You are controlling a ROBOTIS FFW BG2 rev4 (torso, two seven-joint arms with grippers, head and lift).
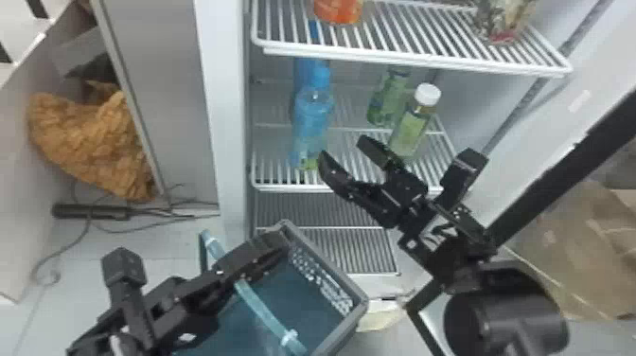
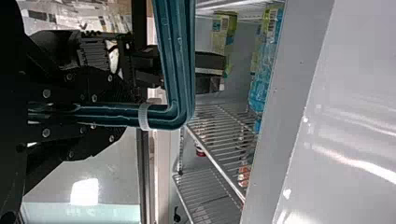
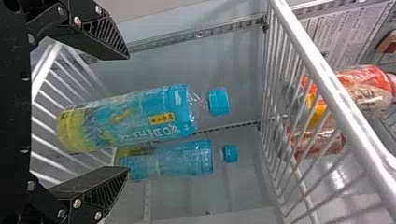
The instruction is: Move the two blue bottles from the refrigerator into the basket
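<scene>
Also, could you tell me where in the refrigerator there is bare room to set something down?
The middle shelf is bare between the blue bottles and green bottles, with the right gripper in front. The lower shelf is bare where seen past the basket. It is crowded at the middle shelf's left, one blue bottle behind the other.
</scene>
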